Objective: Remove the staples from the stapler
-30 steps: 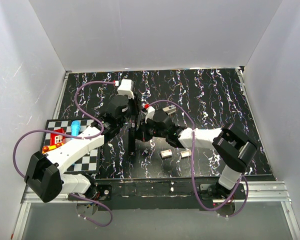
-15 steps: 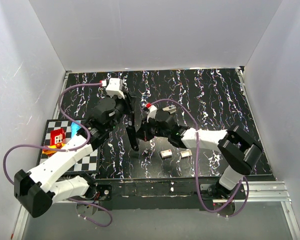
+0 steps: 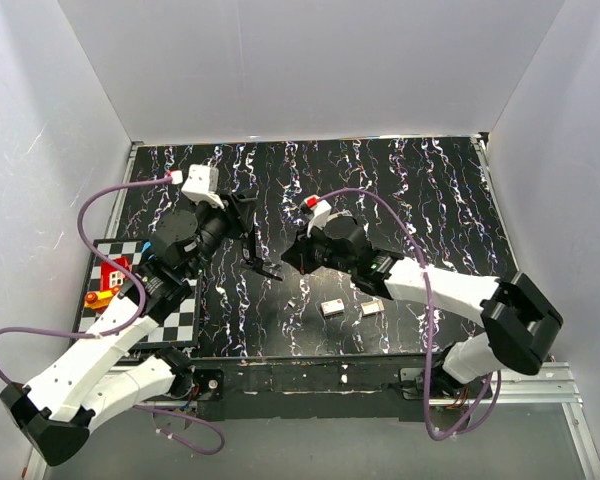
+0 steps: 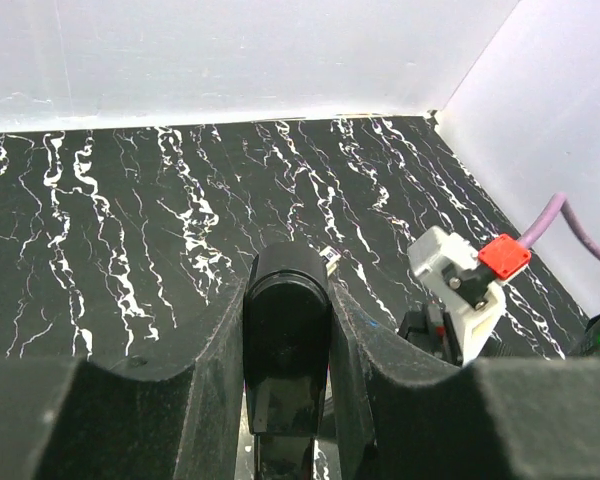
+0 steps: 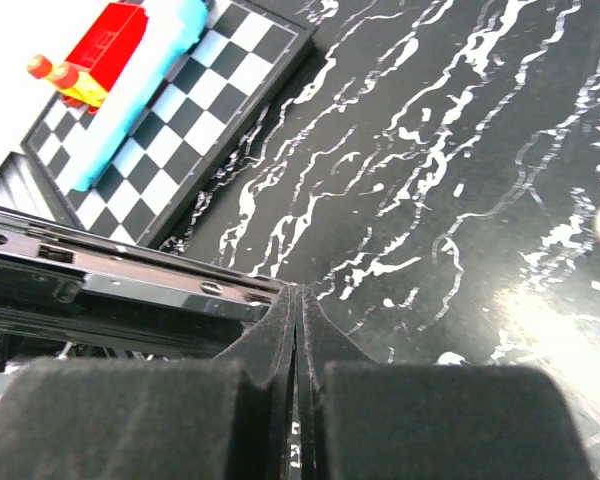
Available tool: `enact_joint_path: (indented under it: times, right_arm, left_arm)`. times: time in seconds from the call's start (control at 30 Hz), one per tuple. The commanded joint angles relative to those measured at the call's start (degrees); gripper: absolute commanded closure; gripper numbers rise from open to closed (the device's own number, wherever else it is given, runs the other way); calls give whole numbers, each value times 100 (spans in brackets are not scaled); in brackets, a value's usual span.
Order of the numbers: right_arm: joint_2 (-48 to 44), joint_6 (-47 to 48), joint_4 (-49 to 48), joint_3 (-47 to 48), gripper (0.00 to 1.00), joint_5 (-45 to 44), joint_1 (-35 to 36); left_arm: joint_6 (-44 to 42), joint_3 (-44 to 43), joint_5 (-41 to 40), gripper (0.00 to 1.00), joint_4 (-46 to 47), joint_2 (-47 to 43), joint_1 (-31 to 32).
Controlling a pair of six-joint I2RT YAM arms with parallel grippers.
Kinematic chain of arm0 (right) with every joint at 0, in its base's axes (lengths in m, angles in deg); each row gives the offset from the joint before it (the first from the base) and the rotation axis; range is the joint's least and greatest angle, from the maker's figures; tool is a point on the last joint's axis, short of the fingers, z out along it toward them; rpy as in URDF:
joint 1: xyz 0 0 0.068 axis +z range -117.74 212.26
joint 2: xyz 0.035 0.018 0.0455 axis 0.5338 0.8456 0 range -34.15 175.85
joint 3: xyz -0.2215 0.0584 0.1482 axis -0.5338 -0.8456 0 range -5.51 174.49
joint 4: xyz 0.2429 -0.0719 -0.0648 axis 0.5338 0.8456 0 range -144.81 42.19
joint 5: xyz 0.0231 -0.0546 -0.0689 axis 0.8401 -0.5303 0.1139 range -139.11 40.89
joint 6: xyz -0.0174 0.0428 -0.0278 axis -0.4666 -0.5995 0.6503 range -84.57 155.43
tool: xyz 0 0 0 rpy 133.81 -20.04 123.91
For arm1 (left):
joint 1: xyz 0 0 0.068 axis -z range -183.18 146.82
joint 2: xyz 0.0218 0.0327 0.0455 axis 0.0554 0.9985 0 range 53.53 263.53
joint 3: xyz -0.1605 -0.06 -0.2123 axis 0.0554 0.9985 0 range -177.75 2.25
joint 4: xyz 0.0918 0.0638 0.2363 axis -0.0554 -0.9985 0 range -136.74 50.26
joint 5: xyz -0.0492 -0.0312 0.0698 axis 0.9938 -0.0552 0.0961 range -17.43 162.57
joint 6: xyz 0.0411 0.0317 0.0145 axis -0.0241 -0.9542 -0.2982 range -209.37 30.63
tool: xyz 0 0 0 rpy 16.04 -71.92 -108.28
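The stapler (image 3: 252,255) is a slim black body with a silvery metal rail, held off the table between the two arms. My left gripper (image 3: 248,238) is shut on its black body (image 4: 286,345), which fills the gap between the fingers in the left wrist view. My right gripper (image 3: 288,260) comes in from the right. In the right wrist view its fingers (image 5: 280,330) are pressed together at the end of the stapler's metal rail (image 5: 170,290). Whatever lies between the pads is hidden.
Two small silvery blocks (image 3: 332,307) (image 3: 371,307) lie on the black marbled table in front of the right arm. A checkered board (image 3: 180,320) with a red toy (image 3: 110,275) lies at the left, and it also shows in the right wrist view (image 5: 195,110). White walls enclose the table.
My left arm has swung left and back and lifted the stapler higher. My right gripper has moved right and stays at the stapler's end.
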Motion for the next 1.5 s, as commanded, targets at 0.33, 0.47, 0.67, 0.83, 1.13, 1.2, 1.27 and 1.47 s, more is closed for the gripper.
enact_joint_path:
  times: [0.33,0.47,0.67,0.83,1.13,1.2,1.27,1.47]
  right_arm:
    - [-1867,568,2191,68,99,-642,14]
    - [-2193,85,2025,-380,99,131,215]
    - [-1974,-461,1445,-671,99,388,708]
    - [-1456,-601,1172,-566,99,336,1024]
    - [-761,-874,829,-162,99,-165,1069]
    - [-761,-822,907,-48,99,-394,1069]
    - [-787,-743,1048,84,99,-885,1077]
    - [-910,-234,1487,427,99,-1773,1069]
  left_arm:
    - [10,-267,239,100,-146,-763,19]
    - [28,-302,274,100,-120,-790,11]
    - [142,-284,362,100,-23,-737,11]
    - [230,-319,450,100,-5,-711,11]
    - [546,-442,819,100,-277,-746,11]
    - [616,-513,872,100,-400,-746,11]
    - [704,-548,924,100,-506,-763,11]
    - [784,-662,1100,100,-884,-789,11]
